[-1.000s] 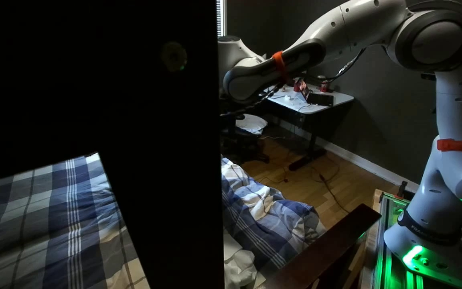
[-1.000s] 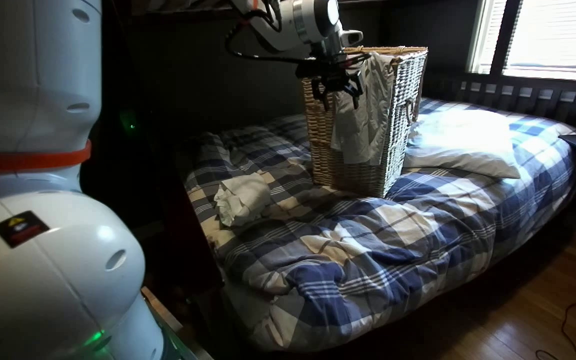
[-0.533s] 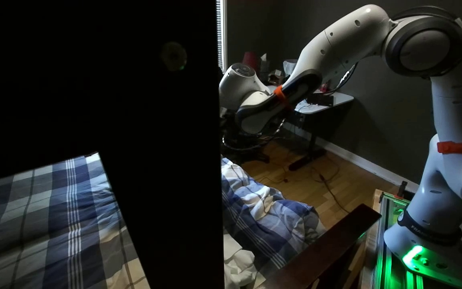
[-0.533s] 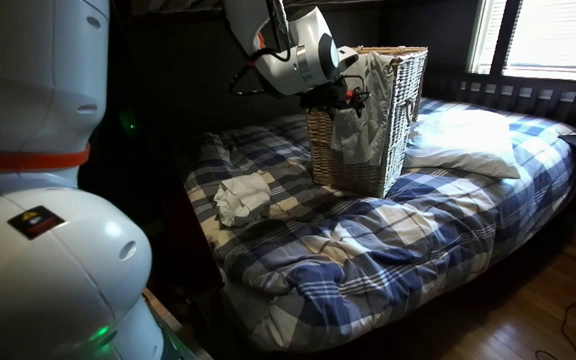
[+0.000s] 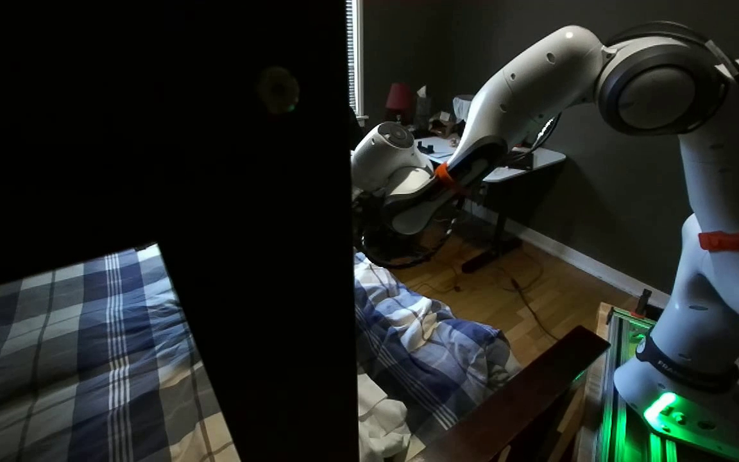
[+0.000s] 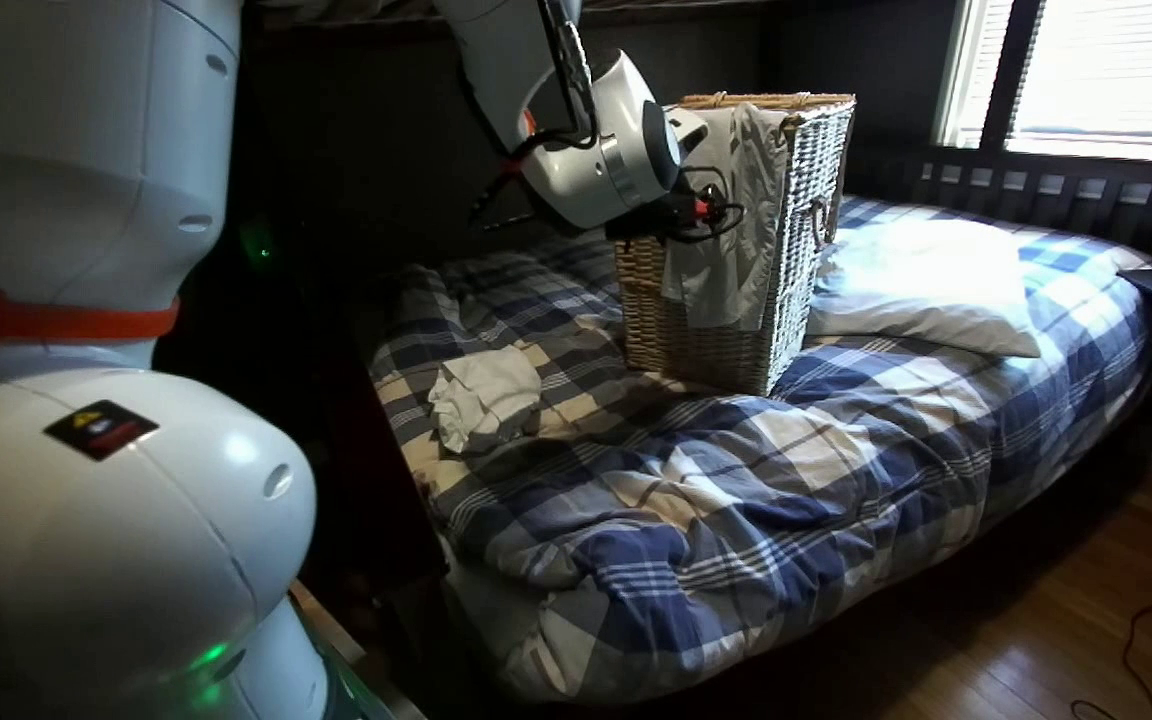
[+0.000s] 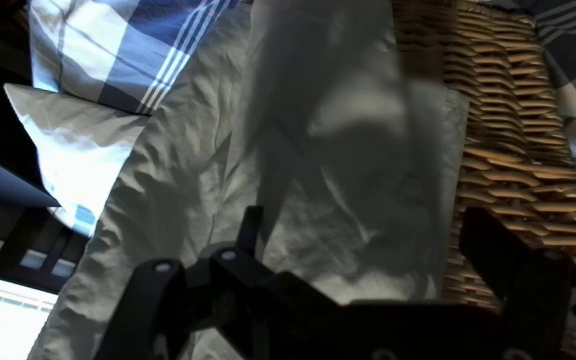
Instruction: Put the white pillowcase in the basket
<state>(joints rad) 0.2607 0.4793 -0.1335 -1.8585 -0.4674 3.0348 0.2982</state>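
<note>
In an exterior view, the white pillowcase (image 6: 736, 270) (probably; another pale cloth (image 6: 486, 400) lay crumpled left of centre) hung over the basket (image 6: 804, 270) at upper centre, presumably held by its own weight. In an exterior view, a dark upright (image 5: 273, 224) presumably hid both. In the wrist view, the claw (image 7: 364, 215) gaped wide, holding nothing, perhaps for a pinch; the pillowcase lay beyond it, mid-frame, contact unclear.
</note>
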